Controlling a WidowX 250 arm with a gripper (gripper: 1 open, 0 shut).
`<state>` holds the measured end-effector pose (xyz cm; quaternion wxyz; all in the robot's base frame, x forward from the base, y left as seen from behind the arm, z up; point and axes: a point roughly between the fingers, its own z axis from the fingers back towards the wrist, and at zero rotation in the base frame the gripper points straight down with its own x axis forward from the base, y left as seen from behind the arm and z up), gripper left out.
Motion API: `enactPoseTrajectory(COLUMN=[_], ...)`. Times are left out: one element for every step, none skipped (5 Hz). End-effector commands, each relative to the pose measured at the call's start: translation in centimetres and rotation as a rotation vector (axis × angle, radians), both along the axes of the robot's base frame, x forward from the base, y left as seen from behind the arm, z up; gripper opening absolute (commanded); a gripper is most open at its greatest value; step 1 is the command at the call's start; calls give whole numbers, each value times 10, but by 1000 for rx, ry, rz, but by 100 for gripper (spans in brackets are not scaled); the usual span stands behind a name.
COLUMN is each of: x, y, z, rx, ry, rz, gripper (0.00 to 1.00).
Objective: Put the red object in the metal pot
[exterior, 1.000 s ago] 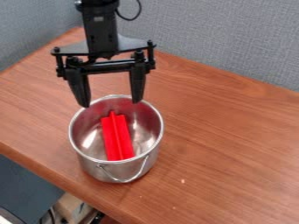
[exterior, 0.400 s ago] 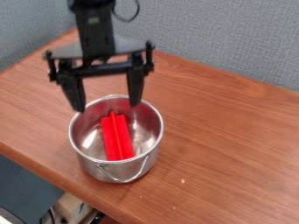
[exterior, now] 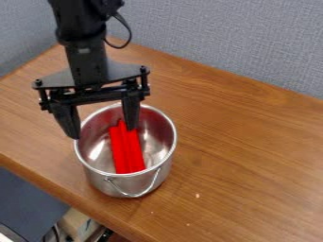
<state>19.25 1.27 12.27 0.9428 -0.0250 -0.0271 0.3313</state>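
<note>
Unmarked red object point(exterior: 124, 148) inside plain metal pot point(exterior: 154, 175), no lettering

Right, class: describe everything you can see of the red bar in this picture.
The red bar is bright red, smooth and plain, with straight edges, and looks like plastic. It lies inside the metal pot, leaning from the bottom near the front up toward the back wall. Its upper end is partly hidden behind a finger of the open gripper, which does not hold it.
</note>
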Motion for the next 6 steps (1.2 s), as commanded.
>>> enactPoseTrajectory(x=[11,11,12,10,9,7], y=[8,-1,-11,-16,-13,-10], z=[12,24,28,28,29,31], rx=[3,2,0,-1,1,3], ry=[-53,-68,-68,-68,-64,-61], rz=[13,-9,-35,-45,-63,-78], gripper=[100,100,100,100,100,100])
